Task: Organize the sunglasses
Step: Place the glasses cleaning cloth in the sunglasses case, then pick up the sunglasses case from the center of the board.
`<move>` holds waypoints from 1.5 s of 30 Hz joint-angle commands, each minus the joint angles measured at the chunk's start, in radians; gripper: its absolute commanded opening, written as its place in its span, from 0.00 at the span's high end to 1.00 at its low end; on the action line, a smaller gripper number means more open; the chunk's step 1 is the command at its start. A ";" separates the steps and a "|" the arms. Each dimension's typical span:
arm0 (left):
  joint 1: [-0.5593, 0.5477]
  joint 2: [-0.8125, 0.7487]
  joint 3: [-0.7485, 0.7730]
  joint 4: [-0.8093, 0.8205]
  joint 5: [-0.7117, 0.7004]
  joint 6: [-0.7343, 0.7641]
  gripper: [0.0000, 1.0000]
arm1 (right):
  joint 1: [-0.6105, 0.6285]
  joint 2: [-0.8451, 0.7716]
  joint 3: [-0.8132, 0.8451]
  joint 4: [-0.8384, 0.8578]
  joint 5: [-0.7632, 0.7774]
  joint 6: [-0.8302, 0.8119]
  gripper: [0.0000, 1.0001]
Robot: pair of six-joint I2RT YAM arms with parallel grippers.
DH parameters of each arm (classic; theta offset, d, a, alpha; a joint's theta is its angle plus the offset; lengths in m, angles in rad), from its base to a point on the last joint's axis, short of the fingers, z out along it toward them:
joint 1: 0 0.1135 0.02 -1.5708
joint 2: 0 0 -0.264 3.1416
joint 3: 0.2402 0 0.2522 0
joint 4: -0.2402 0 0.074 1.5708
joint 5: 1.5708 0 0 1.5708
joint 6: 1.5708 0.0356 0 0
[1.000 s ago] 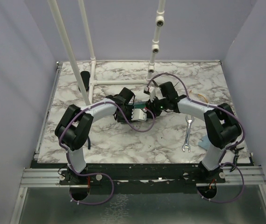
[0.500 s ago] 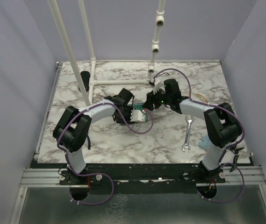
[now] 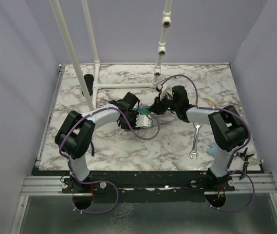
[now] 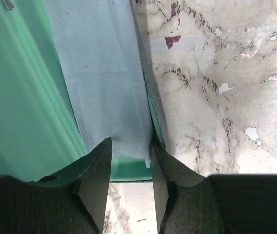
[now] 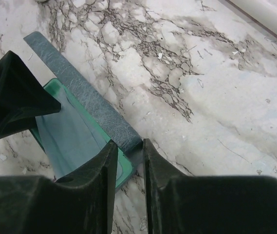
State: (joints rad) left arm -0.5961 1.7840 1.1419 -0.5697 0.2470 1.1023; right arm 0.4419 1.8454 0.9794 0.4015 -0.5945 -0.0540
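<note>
A blue-grey oblong case (image 3: 147,113) lies open mid-table, showing its green inside (image 5: 75,136) and pale lining (image 4: 99,73). My left gripper (image 3: 149,118) (image 4: 128,151) stands open over the case's end, the end wall running across from finger to finger. From the other side, my right gripper (image 3: 156,109) (image 5: 128,144) is shut on the end of the case's blue-grey lid strip (image 5: 89,97). A yellow-orange pair of sunglasses (image 3: 209,101) peeks out behind the right forearm. No sunglasses show in either wrist view.
A wrench (image 3: 195,141) and a small blue scrap (image 3: 211,149) lie at the front right. A black oval case (image 3: 87,84) stands at the back left by the white pipes (image 3: 95,73). The left gripper's black body (image 5: 11,97) shows in the right wrist view.
My right gripper drew back a little toward the rear, then closed on the case's lid strip. The left gripper stayed at the case.
</note>
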 commanded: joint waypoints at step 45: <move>-0.112 -0.067 0.001 0.202 0.109 -0.308 0.54 | 0.135 -0.131 -0.391 0.636 0.260 -0.003 1.00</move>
State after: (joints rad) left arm -0.6502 1.6993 1.2003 -0.5335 0.4480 0.8654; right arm 0.5571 1.7203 0.6250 0.9051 -0.3847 -0.1116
